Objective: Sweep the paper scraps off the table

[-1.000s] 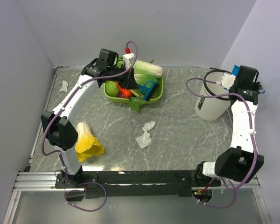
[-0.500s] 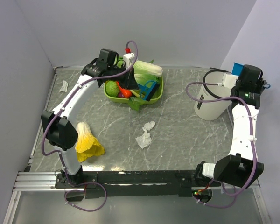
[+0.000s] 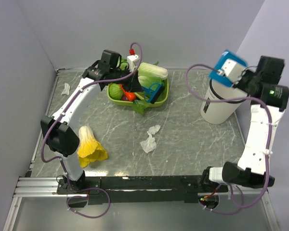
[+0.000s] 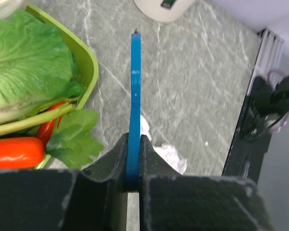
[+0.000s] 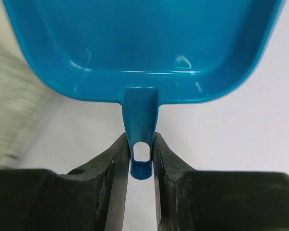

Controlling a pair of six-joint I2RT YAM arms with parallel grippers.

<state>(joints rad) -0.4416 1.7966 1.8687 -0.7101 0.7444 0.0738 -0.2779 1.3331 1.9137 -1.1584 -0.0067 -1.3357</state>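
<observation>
1. Clamps thin blue tool (image 4: 135,86) tight in left gripper (image 4: 133,161), at green tray (image 4: 89,62).
2. Pinches blue dustpan (image 5: 139,43) handle in right gripper (image 5: 141,154), well right of tray.
3. Spots paper scraps (image 3: 148,143) on table (image 3: 183,134) just in front of tray, apart from both grippers.

The top camera looked down on the whole table (image 3: 183,139) from above its near edge. The left wrist camera, by the tray (image 4: 89,62), faced near-right, sharing the paper scraps (image 4: 171,156); the right one hugged the dustpan (image 5: 144,48).

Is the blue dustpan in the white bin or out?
Out: the right gripper holds the dustpan by its handle, above the white bin.
</observation>
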